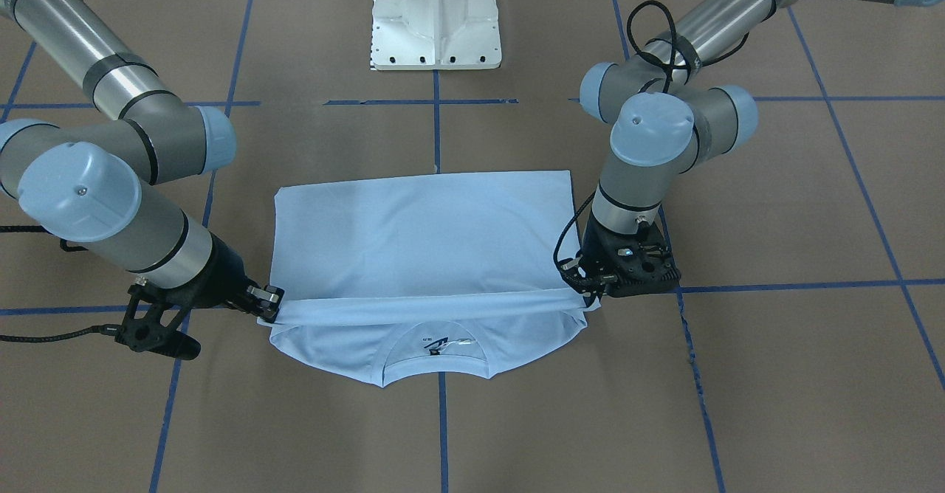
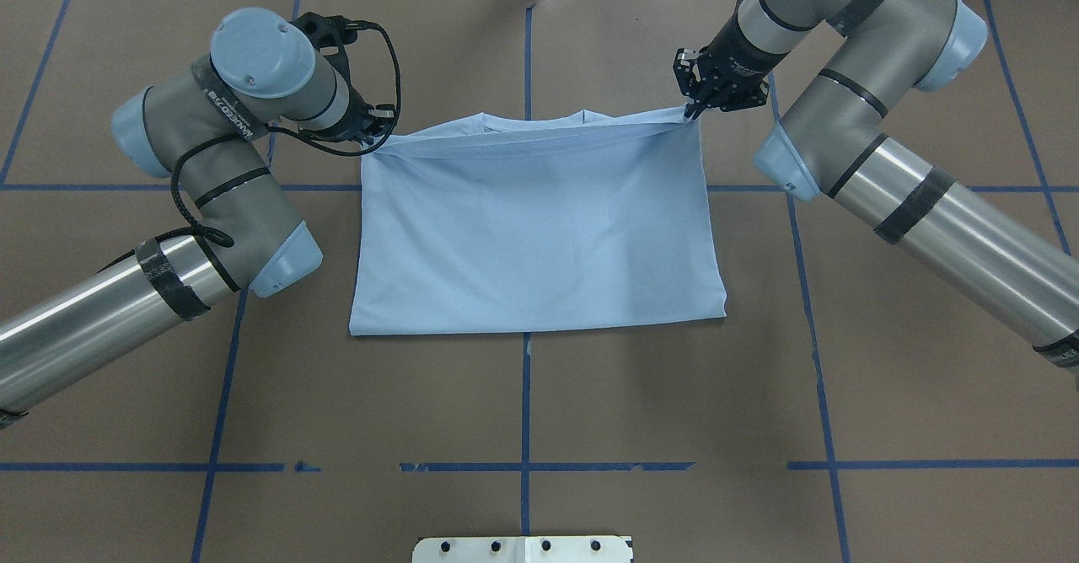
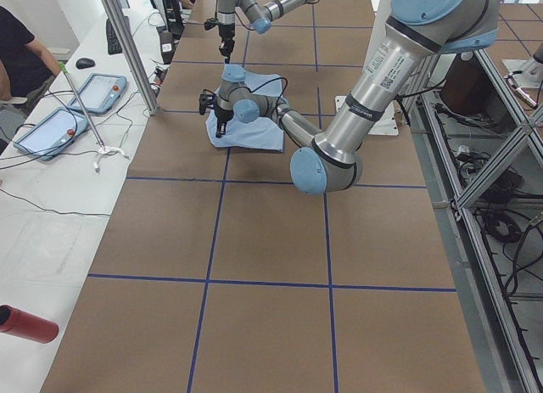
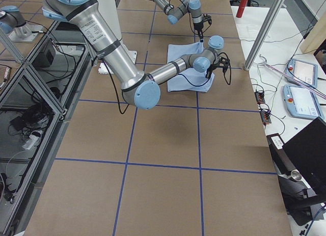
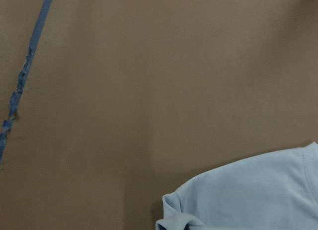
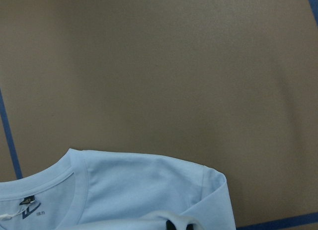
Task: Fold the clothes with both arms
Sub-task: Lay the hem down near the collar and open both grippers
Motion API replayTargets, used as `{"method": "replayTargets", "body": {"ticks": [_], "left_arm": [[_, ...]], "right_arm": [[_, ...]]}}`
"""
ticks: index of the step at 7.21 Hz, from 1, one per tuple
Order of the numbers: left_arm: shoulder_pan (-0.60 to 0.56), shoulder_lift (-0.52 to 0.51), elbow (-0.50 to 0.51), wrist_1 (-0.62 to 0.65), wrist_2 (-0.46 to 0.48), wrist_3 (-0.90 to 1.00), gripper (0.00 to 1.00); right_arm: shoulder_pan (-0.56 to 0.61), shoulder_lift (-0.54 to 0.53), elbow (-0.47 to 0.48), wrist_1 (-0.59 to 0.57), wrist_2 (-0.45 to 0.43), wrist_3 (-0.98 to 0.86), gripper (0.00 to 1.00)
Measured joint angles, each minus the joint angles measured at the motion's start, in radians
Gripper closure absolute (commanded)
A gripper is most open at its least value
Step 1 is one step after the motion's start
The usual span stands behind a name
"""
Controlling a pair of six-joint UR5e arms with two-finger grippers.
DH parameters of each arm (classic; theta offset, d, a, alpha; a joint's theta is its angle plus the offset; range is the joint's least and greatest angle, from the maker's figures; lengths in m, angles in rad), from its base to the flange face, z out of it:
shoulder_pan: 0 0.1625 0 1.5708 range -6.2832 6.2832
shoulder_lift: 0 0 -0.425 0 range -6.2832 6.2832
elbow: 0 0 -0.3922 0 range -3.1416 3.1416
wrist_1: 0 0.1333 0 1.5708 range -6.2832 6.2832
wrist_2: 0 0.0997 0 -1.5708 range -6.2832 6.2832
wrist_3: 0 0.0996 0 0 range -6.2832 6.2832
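Note:
The light blue T-shirt (image 2: 539,226) lies flat on the brown table, its lower half folded up over its body so the hem edge stretches taut just short of the collar (image 1: 435,364). My left gripper (image 2: 379,137) is shut on one end of that edge, at the right in the front-facing view (image 1: 587,297). On the other end my right gripper (image 2: 693,112) is shut, at the left from the front (image 1: 272,302). The right wrist view shows the collar and tag (image 6: 35,210) with dark fingertips (image 6: 179,224) at the bottom edge. The left wrist view shows a shirt corner (image 5: 248,195).
The white pedestal base (image 1: 435,17) stands behind the shirt on the robot's side. Blue tape lines (image 2: 525,428) grid the brown table. Beyond the table's far edge is a side bench with tablets (image 3: 51,130), a seated person (image 3: 21,53) and a red cylinder (image 3: 25,323).

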Motion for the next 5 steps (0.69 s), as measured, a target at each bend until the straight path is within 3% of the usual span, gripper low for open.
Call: {"method": "replayTargets", "body": {"ticks": [4,5], "left_arm": [[-0.002,-0.019,0.027,-0.029,0.001,-0.006,1.00],[0.000,-0.024,0.027,-0.028,0.000,-0.009,0.63]], "right_arm": [[-0.003,0.008,-0.053,0.076,-0.012,0.003,1.00],[-0.006,0.006,-0.051,0.080,-0.011,0.003,1.00]]}}
